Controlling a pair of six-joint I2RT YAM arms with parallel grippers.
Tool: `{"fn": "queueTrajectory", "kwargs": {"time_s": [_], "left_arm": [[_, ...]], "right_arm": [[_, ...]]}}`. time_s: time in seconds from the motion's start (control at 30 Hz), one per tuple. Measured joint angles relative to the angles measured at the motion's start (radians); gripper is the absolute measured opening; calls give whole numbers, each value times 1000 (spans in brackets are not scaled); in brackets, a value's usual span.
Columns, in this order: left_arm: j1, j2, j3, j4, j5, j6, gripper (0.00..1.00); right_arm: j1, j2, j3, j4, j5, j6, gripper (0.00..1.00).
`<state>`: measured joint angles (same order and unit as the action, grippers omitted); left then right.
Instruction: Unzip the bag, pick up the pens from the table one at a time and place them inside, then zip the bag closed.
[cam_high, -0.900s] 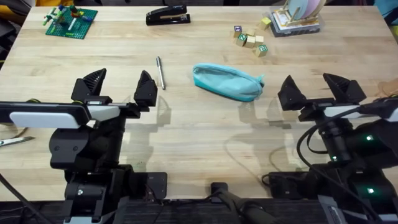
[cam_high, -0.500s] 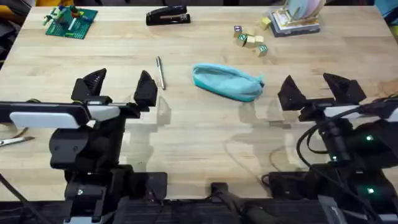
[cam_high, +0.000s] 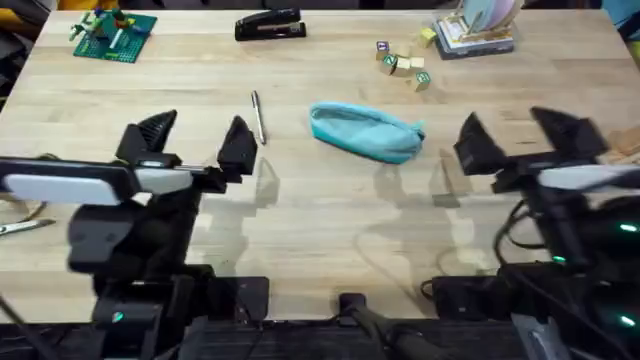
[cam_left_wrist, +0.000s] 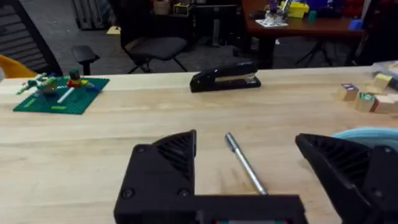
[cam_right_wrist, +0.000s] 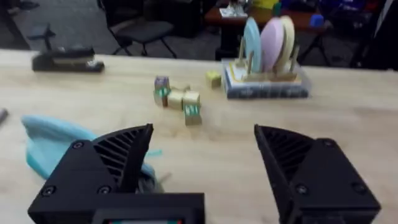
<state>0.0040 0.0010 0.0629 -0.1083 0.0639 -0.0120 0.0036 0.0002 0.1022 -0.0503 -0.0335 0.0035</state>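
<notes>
The teal bag (cam_high: 366, 131) lies on the table (cam_high: 330, 215) near its middle, zipper shut as far as I can see; its end shows in the left wrist view (cam_left_wrist: 367, 133) and its side in the right wrist view (cam_right_wrist: 59, 144). A slim silver pen (cam_high: 258, 116) lies to the bag's left, and shows between my left fingers' line of sight (cam_left_wrist: 244, 163). My left gripper (cam_high: 195, 140) hovers open just short of the pen. My right gripper (cam_high: 520, 138) is open, to the right of the bag and apart from it.
A black stapler (cam_high: 270, 25) sits at the far edge, a green brick plate (cam_high: 113, 33) at the far left, wooden letter blocks (cam_high: 402, 64) and toy plates in a rack on a box (cam_high: 476, 28) at the far right. Scissors' tips (cam_high: 22, 226) lie at the left edge.
The right gripper has shifted a little to the right and forward. The left arm has nudged slightly. Bag and pen lie where they were.
</notes>
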Motion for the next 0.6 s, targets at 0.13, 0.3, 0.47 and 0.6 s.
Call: {"fn": "queueTrajectory", "kwargs": {"time_s": [0.13,0.3,0.47,0.6], "left_arm": [[0,9,117,-59,4,6,992],[0,101,279,-106,6,49,992],[0,281,447,-116,19,92,992],[0,445,566,-117,23,106,992]], "right_arm": [[0,1,157,-85,-8,0,998],[0,44,344,-213,-12,0,996],[0,133,497,-282,-13,-1,998],[0,229,624,-363,-13,0,998]]}}
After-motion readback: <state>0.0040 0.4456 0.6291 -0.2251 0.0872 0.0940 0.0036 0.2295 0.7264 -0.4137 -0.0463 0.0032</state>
